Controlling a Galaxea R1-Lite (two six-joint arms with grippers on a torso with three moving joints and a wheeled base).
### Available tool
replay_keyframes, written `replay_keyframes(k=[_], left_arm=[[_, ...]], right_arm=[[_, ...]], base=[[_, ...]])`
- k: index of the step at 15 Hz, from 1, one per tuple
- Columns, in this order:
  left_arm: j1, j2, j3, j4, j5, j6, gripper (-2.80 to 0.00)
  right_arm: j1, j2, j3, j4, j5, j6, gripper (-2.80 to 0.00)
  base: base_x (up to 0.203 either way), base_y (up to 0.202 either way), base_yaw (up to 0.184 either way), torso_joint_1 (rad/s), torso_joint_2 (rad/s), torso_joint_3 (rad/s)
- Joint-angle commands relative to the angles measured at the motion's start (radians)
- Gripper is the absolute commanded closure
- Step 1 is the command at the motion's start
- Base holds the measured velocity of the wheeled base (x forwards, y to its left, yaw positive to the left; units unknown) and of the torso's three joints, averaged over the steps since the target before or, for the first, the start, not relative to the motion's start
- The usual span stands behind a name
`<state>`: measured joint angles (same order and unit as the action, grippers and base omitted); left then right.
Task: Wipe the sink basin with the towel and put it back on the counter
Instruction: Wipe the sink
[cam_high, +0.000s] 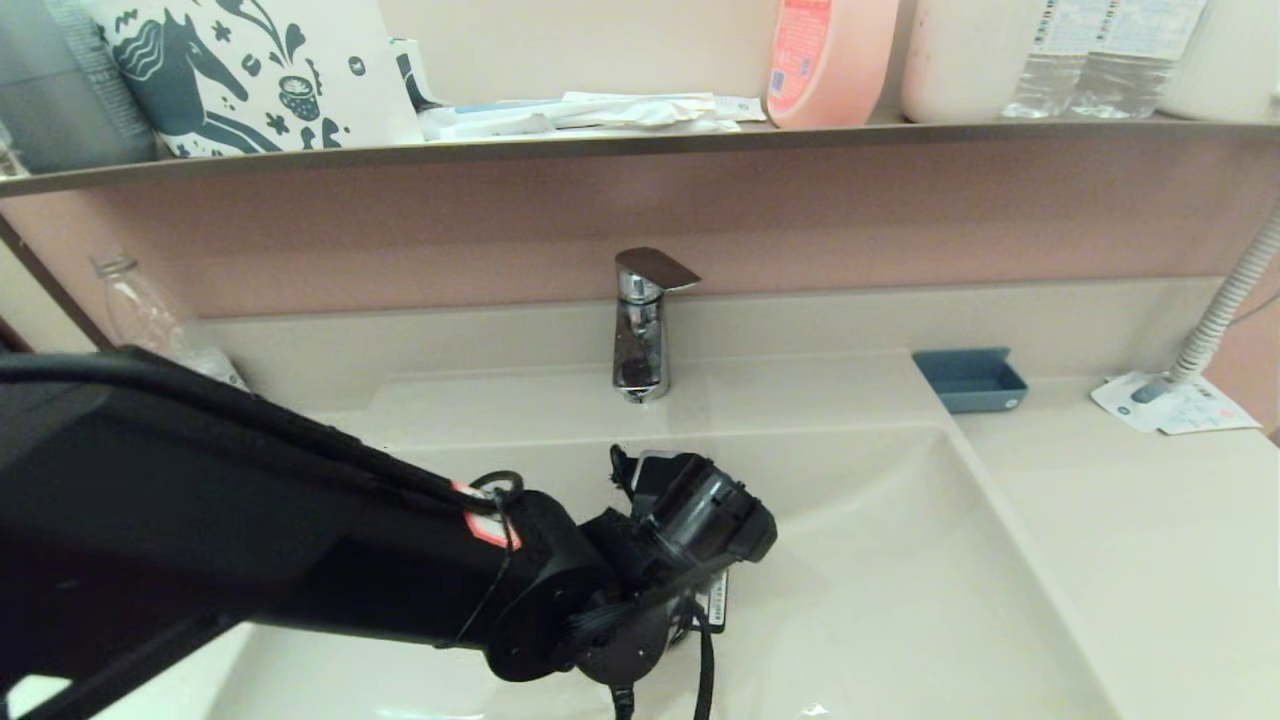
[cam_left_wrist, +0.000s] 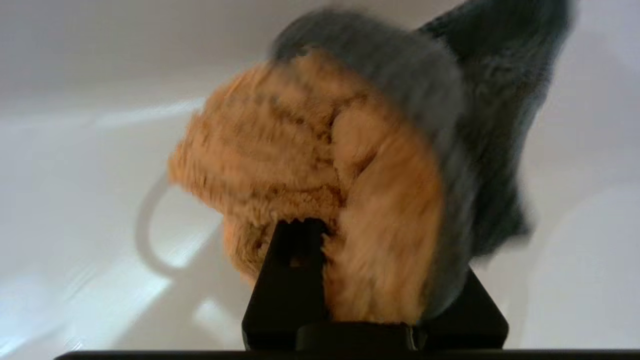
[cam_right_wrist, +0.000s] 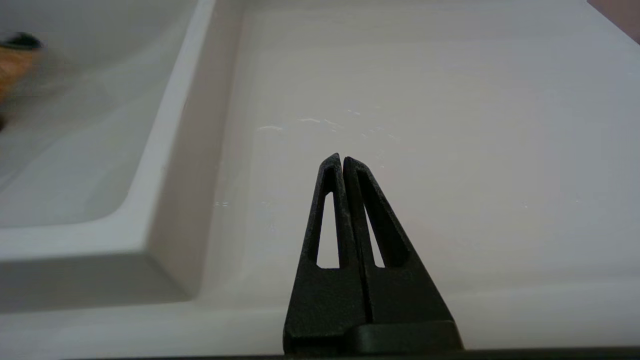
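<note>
Left gripper (cam_left_wrist: 370, 280) sits low inside sink basin (cam_high: 900, 560), jaws clamped on towel (cam_left_wrist: 320, 180), which bunches ahead of them toward the basin floor. Right gripper (cam_right_wrist: 342, 160) parked over the table (cam_right_wrist: 450, 125) right of the basin, jaws together, empty. Left arm is nearer.

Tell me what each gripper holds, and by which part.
The left gripper holds the towel, bunched between its fingers. The right gripper is shut and holds nothing.

Head camera overlooks the sink basin (cam_high: 900, 560); both wrist cameras view it close.
</note>
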<state>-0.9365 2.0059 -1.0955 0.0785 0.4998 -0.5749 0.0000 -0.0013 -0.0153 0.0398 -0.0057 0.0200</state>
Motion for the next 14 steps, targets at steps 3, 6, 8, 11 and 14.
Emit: replay_keyframes(k=[3,6,8,11,14], left_arm=[[0.102,-0.157,0.083,0.021,0.011,0.004,0.0],[0.192,-0.213,0.116,0.003,0.007,0.038,0.0],[0.255,-0.233,0.125,-0.042,0.004,0.073,0.0],[0.348,-0.261,0.216,-0.109,-0.028,0.142,0.0],[0.494,-0.294,0.355,-0.238,-0.091,0.233,0.0]], right_arm=[[0.0,0.001,0.0,0.0,0.0,0.0,0.0],[0.0,0.001,0.0,0.0,0.0,0.0,0.0],[0.0,0.001,0.0,0.0,0.0,0.0,0.0],[0.0,0.001,0.0,0.0,0.0,0.0,0.0],[0.0,0.001,0.0,0.0,0.0,0.0,0.0]], base=[[0.0,0.0,0.0,0.0,0.0,0.0],[0.0,0.0,0.0,0.0,0.0,0.0],[0.0,0.0,0.0,0.0,0.0,0.0],[0.0,0.0,0.0,0.0,0.0,0.0],[0.0,0.0,0.0,0.0,0.0,0.0]])
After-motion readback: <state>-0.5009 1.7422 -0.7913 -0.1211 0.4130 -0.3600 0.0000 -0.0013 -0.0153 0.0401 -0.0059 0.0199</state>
